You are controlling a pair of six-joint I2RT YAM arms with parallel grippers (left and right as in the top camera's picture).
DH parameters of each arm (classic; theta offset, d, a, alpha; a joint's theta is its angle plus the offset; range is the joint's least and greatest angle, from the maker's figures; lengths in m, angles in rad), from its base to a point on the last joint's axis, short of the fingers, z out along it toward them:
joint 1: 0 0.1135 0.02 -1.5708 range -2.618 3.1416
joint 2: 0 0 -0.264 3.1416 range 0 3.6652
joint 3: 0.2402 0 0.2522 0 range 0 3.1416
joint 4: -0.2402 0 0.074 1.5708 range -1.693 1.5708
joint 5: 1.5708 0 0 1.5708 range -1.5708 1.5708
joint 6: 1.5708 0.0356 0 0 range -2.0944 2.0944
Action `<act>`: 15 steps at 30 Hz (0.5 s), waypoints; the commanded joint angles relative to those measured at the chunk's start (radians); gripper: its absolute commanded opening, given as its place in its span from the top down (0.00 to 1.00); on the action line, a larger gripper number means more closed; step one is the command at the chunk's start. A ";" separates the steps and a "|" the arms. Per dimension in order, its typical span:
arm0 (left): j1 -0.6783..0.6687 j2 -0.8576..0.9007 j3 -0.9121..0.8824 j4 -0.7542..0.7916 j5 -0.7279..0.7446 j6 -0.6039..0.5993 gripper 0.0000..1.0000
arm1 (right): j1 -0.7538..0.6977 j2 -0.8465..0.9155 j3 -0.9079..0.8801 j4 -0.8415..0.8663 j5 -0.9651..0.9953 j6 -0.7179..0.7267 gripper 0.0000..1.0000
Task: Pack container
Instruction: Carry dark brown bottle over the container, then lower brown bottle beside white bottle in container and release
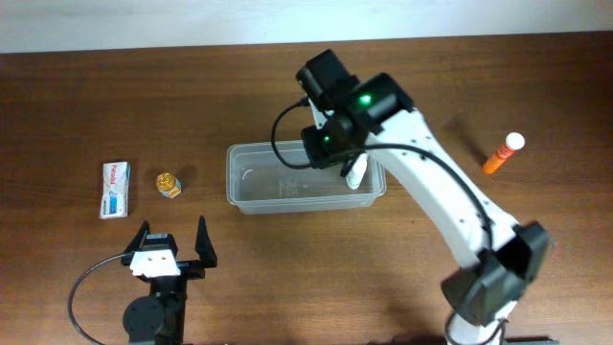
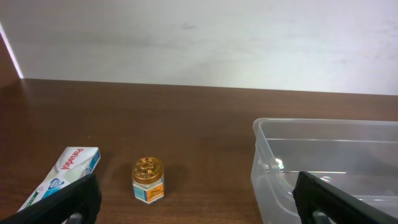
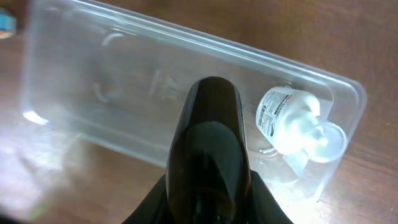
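Observation:
The clear container (image 1: 259, 184) lies at the table's middle; it also shows in the left wrist view (image 2: 323, 155) and the right wrist view (image 3: 93, 81). A white bottle (image 3: 292, 121) lies at its right end (image 1: 356, 174). My right gripper (image 3: 208, 202) is shut on a dark glossy bottle (image 3: 208, 137) and holds it above the container's middle. In the overhead view the right wrist (image 1: 330, 144) hides that bottle. My left gripper (image 1: 172, 251) is open and empty, near the front left, facing the gold-lidded jar.
A small jar with a gold lid (image 1: 169, 184) (image 2: 148, 179) and a white and blue box (image 1: 115, 189) (image 2: 65, 174) sit left of the container. An orange tube with a white cap (image 1: 503, 153) lies at the right.

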 commanded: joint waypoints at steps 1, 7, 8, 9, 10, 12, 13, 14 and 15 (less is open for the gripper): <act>0.006 -0.009 -0.002 -0.007 -0.004 0.012 0.01 | 0.006 0.041 0.003 0.004 0.066 0.044 0.78; 0.006 -0.009 -0.002 -0.008 -0.004 0.012 0.01 | 0.006 0.108 0.003 0.003 0.074 0.077 0.79; 0.006 -0.009 -0.002 -0.007 -0.004 0.012 0.01 | 0.006 0.120 0.003 0.003 0.080 0.087 0.78; 0.006 -0.009 -0.002 -0.008 -0.004 0.011 0.01 | 0.006 0.128 0.003 0.003 0.084 0.087 0.78; 0.006 -0.009 -0.002 -0.008 -0.004 0.012 0.01 | 0.006 0.137 0.003 0.003 0.092 0.089 0.79; 0.006 -0.009 -0.002 -0.007 -0.004 0.012 0.01 | 0.006 0.151 0.003 0.003 0.106 0.091 0.79; 0.006 -0.009 -0.002 -0.008 -0.004 0.012 0.01 | 0.006 0.153 0.002 0.003 0.115 0.096 0.79; 0.006 -0.009 -0.002 -0.007 -0.004 0.011 0.01 | 0.006 0.157 0.000 0.004 0.127 0.110 0.79; 0.006 -0.009 -0.002 -0.008 -0.004 0.011 0.01 | 0.006 0.157 -0.002 0.004 0.140 0.117 0.79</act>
